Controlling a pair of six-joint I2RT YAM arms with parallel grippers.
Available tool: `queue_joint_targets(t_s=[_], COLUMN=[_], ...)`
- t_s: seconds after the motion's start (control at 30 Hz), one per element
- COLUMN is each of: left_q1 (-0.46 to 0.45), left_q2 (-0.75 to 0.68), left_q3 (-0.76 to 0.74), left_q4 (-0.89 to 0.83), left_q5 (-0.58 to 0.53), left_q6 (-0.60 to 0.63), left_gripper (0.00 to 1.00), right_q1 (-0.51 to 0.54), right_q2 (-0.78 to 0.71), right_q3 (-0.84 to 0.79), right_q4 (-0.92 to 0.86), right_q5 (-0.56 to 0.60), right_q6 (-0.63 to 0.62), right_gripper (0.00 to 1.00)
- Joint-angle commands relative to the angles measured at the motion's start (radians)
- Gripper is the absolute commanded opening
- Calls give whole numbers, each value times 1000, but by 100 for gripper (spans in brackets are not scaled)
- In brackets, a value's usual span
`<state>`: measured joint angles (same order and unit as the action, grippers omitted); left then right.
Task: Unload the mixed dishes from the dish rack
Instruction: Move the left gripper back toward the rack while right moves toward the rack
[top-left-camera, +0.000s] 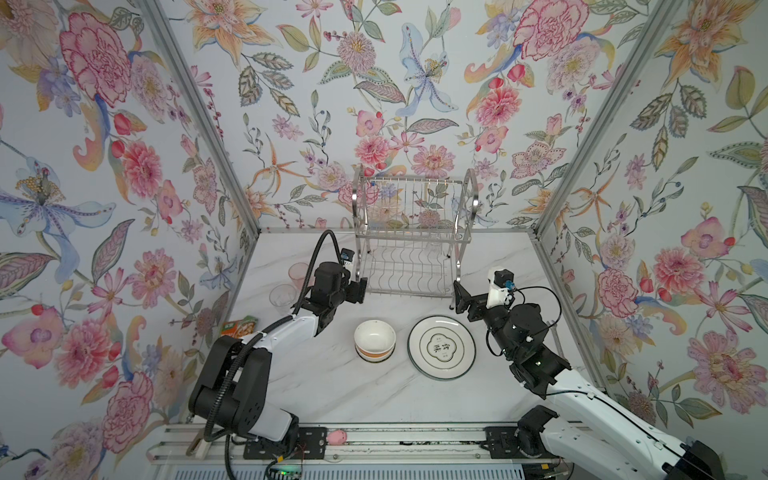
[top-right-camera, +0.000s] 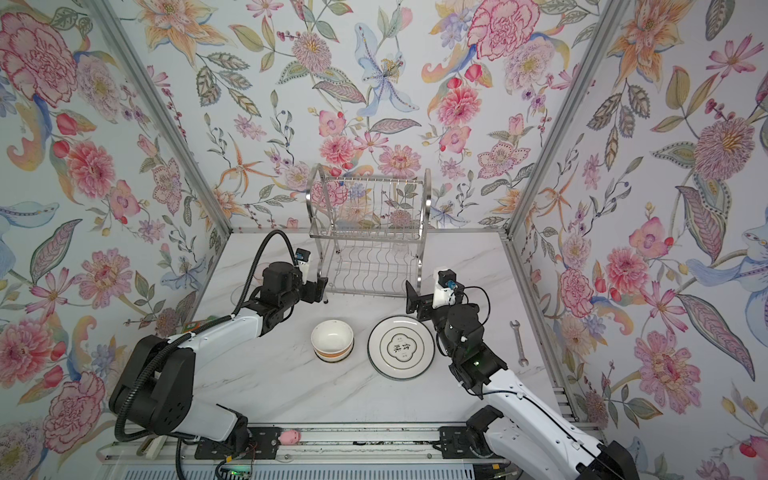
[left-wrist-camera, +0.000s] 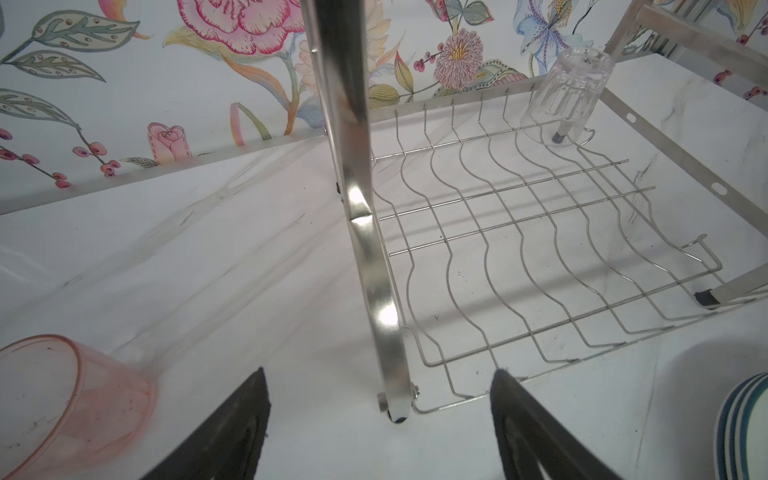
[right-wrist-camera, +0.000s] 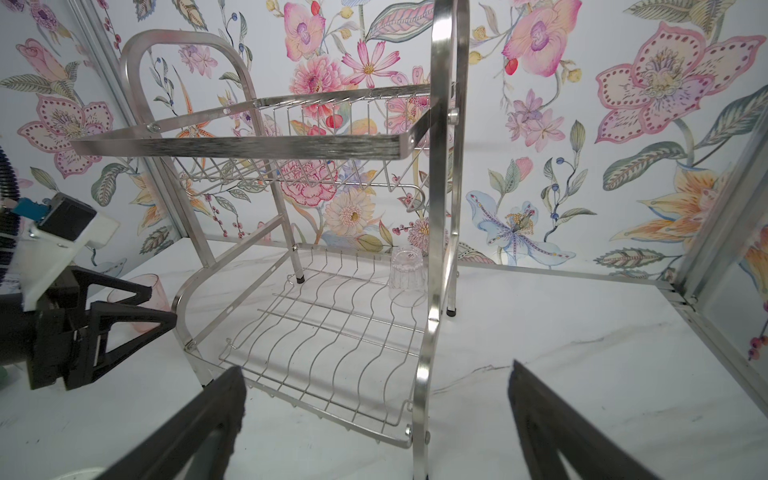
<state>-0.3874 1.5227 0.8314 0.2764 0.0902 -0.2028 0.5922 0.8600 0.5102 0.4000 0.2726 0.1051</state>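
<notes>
The dish rack (top-left-camera: 409, 232) (top-right-camera: 368, 232) stands at the back of the table, its top shelf bare. A clear tumbler (left-wrist-camera: 567, 95) (right-wrist-camera: 407, 274) sits upside down at the rear corner of its lower shelf. Stacked bowls (top-left-camera: 375, 340) (top-right-camera: 332, 340) and a dark-rimmed plate (top-left-camera: 441, 347) (top-right-camera: 401, 347) lie on the table in front. A pink tumbler (top-left-camera: 298, 272) (left-wrist-camera: 62, 399) and another clear tumbler (top-left-camera: 282, 297) stand to the left. My left gripper (top-left-camera: 360, 291) (left-wrist-camera: 379, 370) is open just short of the rack's front left leg. My right gripper (top-left-camera: 459, 297) (right-wrist-camera: 375, 368) is open at the front right leg, holding nothing.
A green-orange packet (top-left-camera: 240, 326) lies by the left wall. A wrench (top-right-camera: 518, 343) lies near the right wall. Blue-edged stacked rims (left-wrist-camera: 744, 424) show at the border of the left wrist view. A small pink object (top-left-camera: 336, 436) rests on the front rail.
</notes>
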Motion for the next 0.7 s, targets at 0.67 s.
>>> queue_joint_targets(t_s=[0.67], left_q1=[-67], left_q2=[175], left_q3=[24], left_q4=[214], left_q5=[-74], left_q6=[-106], left_gripper=[42], right_q1=[3], right_q2=[37], right_q3=[40], right_q4=[-21], right_q5=[4], right_q6=[19], right_gripper=[99])
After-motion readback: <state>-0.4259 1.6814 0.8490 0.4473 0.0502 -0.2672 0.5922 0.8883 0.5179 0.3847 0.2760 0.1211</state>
